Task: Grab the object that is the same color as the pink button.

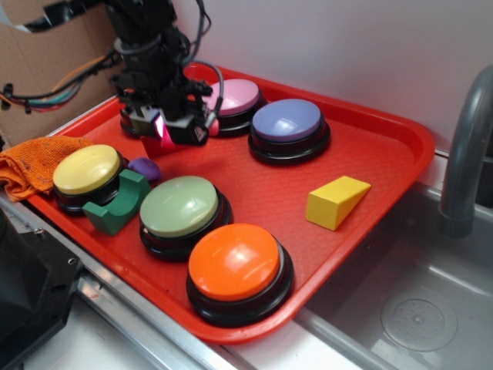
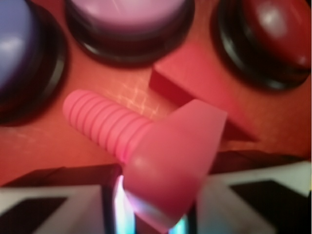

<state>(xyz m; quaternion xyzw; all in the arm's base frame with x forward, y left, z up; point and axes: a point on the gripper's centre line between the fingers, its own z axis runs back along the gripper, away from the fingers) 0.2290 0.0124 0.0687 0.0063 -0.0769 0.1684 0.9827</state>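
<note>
From outside, the gripper (image 1: 179, 129) hangs low over the far left of the red tray (image 1: 385, 166), just in front of the pink button (image 1: 233, 96). A sliver of pink, probably the bolt (image 1: 164, 127), shows between its fingers. A purple button (image 1: 287, 120), yellow wedge (image 1: 336, 201), green button (image 1: 179, 206) and orange button (image 1: 234, 261) sit further right and nearer.

At the wrist, the bolt (image 2: 161, 151) fills the near view, its flat head pinched between the narrowed fingers, ribbed shaft pointing far-left toward the purple button (image 2: 127, 14). A red block (image 2: 204, 90) lies just behind it, near a red button (image 2: 273, 29).
</note>
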